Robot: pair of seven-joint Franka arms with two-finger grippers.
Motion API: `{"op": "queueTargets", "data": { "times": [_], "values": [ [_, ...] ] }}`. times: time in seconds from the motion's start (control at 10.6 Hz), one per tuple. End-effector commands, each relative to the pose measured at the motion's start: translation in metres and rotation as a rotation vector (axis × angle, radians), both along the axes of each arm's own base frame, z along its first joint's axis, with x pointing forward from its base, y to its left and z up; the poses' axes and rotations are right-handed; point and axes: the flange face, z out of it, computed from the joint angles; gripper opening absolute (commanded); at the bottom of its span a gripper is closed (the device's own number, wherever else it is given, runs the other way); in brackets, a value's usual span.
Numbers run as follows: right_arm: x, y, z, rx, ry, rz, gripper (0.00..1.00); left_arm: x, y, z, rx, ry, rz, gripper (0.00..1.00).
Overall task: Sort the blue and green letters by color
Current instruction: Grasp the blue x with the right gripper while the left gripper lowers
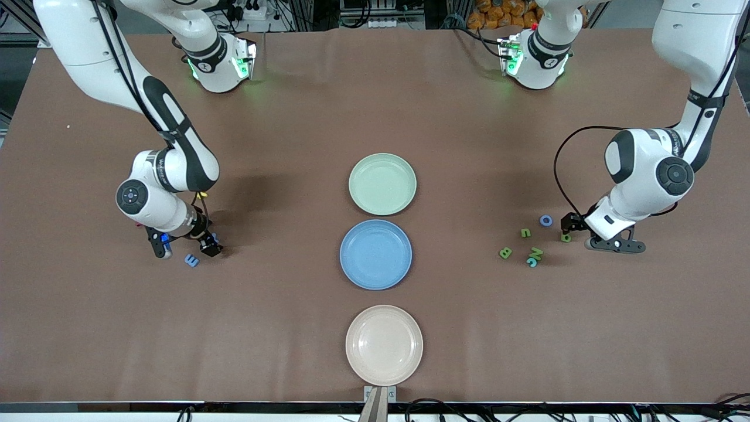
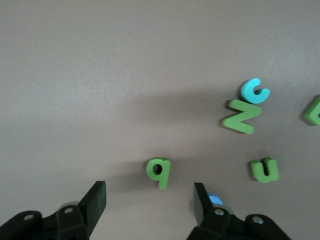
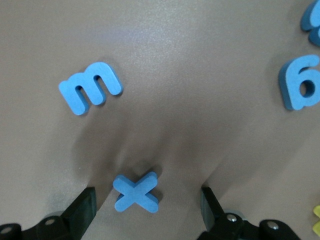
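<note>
My left gripper [image 1: 573, 231] hangs low over the table at the left arm's end, open, with a green q [image 2: 159, 171] just past its fingertips and untouched. Close by lie a green N [image 2: 241, 116], a light blue c [image 2: 254, 91], a green u [image 2: 265, 170], a green B [image 1: 505, 252] and a blue O [image 1: 546, 220]. At the right arm's end my right gripper [image 3: 147, 207] stands open around a blue x [image 3: 136, 192], clear of both fingers. A blue m [image 3: 90, 87] and a blue 6 [image 3: 300, 82] lie beside it.
Three empty plates line the table's middle: a green plate [image 1: 382, 183] farthest from the front camera, a blue plate [image 1: 375, 254] in between, a beige plate [image 1: 384, 344] nearest. A yellow letter [image 3: 316, 220] shows beside the right gripper.
</note>
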Motion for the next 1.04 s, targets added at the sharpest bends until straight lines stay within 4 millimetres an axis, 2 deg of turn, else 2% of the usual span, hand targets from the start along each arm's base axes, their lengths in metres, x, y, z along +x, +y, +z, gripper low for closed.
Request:
{"op": "queueTargets", "data": {
  "times": [0.0, 0.09, 0.66, 0.94],
  "values": [
    [-0.009, -0.004, -0.005, 0.001, 0.006, 0.067, 0.03, -0.001, 0.006, -0.015, 0.002, -0.015, -0.023, 0.72],
    [-0.009, -0.004, -0.004, 0.001, 0.004, 0.067, 0.0, -0.001, 0.006, -0.018, 0.001, -0.012, -0.023, 0.72],
    [0.0, -0.003, 0.006, 0.002, -0.019, 0.071, 0.0, -0.002, 0.003, -0.047, -0.011, -0.018, -0.024, 0.68],
    [0.011, -0.004, 0.015, 0.002, -0.037, 0.076, 0.0, -0.003, 0.002, -0.054, -0.013, -0.012, -0.026, 0.56]
  ]
}}
